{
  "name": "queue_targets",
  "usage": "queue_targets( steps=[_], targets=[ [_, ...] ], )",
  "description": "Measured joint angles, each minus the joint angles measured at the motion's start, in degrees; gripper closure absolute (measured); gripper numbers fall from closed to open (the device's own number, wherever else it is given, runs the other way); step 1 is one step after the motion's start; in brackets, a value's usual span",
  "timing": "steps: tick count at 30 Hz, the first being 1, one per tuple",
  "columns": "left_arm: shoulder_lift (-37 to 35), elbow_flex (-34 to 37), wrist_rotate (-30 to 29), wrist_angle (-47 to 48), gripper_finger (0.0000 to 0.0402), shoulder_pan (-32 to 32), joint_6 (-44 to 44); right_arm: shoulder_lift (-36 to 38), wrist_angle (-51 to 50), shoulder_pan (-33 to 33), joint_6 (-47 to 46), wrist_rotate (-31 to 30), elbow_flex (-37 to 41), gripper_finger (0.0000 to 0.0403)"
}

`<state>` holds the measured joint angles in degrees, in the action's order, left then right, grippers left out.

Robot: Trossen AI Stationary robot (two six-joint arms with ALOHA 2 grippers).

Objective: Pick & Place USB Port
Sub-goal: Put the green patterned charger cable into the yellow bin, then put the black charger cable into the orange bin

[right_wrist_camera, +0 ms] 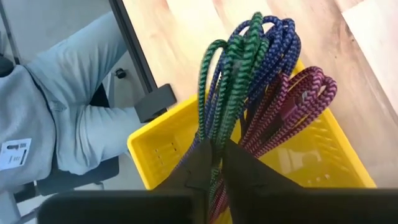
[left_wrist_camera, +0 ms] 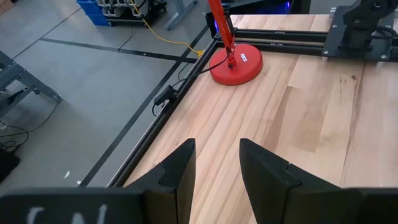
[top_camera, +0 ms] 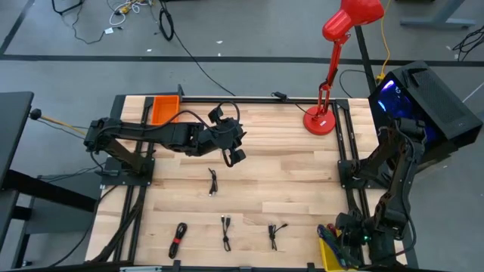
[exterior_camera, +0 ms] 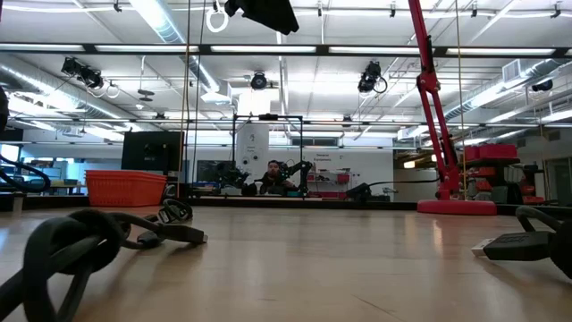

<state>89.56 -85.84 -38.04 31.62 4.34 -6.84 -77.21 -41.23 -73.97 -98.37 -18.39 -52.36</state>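
Several short black USB cables lie flat on the wooden table: one near the middle (top_camera: pixel 212 182) and three along the near edge (top_camera: pixel 178 239) (top_camera: pixel 225 231) (top_camera: pixel 274 236). The low view shows one coiled cable close up (exterior_camera: pixel 80 243) and another plug (exterior_camera: pixel 525 243). My left gripper (top_camera: pixel 235 156) (left_wrist_camera: pixel 216 167) hangs open and empty above the table, just beyond the middle cable. My right gripper (right_wrist_camera: pixel 214 165) is folded back at the near right corner, its fingers together over a yellow bin (right_wrist_camera: pixel 155 149) of braided cords (right_wrist_camera: pixel 249 68). My right gripper's fingers stand together over the bundle of green and blue braided cord (right_wrist_camera: pixel 214 134) in the yellow bin. A strand shows in the narrow slit between them. I cannot tell whether they touch it.
An orange bin (top_camera: pixel 162 108) sits at the far left corner. A red desk lamp stands on its base (top_camera: pixel 320 121) at the far right. Black frame rails (top_camera: pixel 340 143) border the table. A person in grey clothing (right_wrist_camera: pixel 56 118) sits beside the near right corner.
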Motion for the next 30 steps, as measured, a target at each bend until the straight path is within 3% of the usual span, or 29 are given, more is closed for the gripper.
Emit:
queue_targets(
  steps=[13, 22, 30],
  targets=[
    [0.00, 0.00, -0.01, 0.00, 0.0273, 0.00, 0.09, 0.12, -0.17, -0.71, -0.18, 0.34, 0.00, 0.0299],
    [0.00, 0.00, 0.00, 0.00, 0.0273, 0.01, 0.03, 2.11, -5.97, -0.90, -1.10, -0.55, 0.00, 0.0293],
    [0.00, 0.00, 0.00, -0.04, 0.0273, 0.00, 0.01, 6.14, -9.95, 2.16, 4.14, -11.97, 0.00, 0.0294]
  ],
)
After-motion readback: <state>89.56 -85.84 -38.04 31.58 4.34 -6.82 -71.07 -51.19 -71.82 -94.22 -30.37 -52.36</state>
